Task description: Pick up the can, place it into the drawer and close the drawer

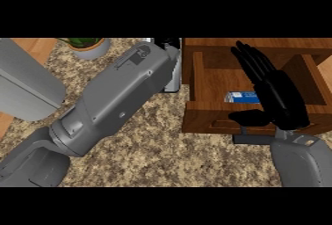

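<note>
Nearest my camera, the left forearm [110, 101] slants up across the speckled counter [168, 162] to the top edge, where only a dark scrap of the left hand [171, 44] shows; I cannot tell its pose. The right hand [279, 94] hangs over the open wooden drawer [207, 116], fingers straight and holding nothing, thumb spread above the drawer's front. I see the blue can [239, 96] lying inside the drawer, partly hidden behind that hand.

Can [241, 96] in drawer [207, 116] at right; right hand [279, 94] over drawer; plant [88, 46] rear left.
</note>
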Controlling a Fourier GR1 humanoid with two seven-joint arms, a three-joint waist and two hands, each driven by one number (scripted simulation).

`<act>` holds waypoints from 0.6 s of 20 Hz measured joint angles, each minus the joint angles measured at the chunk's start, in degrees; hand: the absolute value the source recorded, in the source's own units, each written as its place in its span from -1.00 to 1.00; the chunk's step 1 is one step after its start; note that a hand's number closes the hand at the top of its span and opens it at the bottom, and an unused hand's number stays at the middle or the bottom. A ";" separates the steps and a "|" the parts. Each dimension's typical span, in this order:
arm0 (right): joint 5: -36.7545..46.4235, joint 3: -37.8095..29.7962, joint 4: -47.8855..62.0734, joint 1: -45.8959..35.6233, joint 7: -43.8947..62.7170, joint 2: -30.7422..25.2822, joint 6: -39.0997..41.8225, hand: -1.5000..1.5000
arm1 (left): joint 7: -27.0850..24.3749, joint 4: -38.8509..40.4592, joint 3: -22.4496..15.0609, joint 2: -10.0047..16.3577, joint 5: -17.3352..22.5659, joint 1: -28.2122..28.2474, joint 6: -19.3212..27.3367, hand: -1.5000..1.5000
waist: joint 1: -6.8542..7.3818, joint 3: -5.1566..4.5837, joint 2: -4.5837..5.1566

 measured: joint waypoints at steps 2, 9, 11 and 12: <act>3.16 1.18 4.73 -2.16 -0.33 -0.50 -1.60 -1.00 | 0.91 -1.40 -0.37 1.10 -0.72 0.76 0.25 -1.00 | 0.18 -0.01 -0.02; 10.41 1.53 24.03 -9.40 -1.33 1.01 -11.92 -1.00 | 4.28 -6.27 0.06 5.83 -2.73 3.28 0.75 -1.00 | 0.27 0.02 0.09; 11.81 1.06 29.42 -10.86 -1.90 1.22 -15.12 -1.00 | 5.63 -8.09 0.28 7.50 -3.18 4.06 0.73 -1.00 | 0.28 0.04 0.09; 12.22 0.57 32.10 -12.17 -2.31 1.07 -16.34 -1.00 | 6.57 -9.30 -0.08 7.75 -3.58 4.40 1.37 -1.00 | 0.36 -0.02 0.02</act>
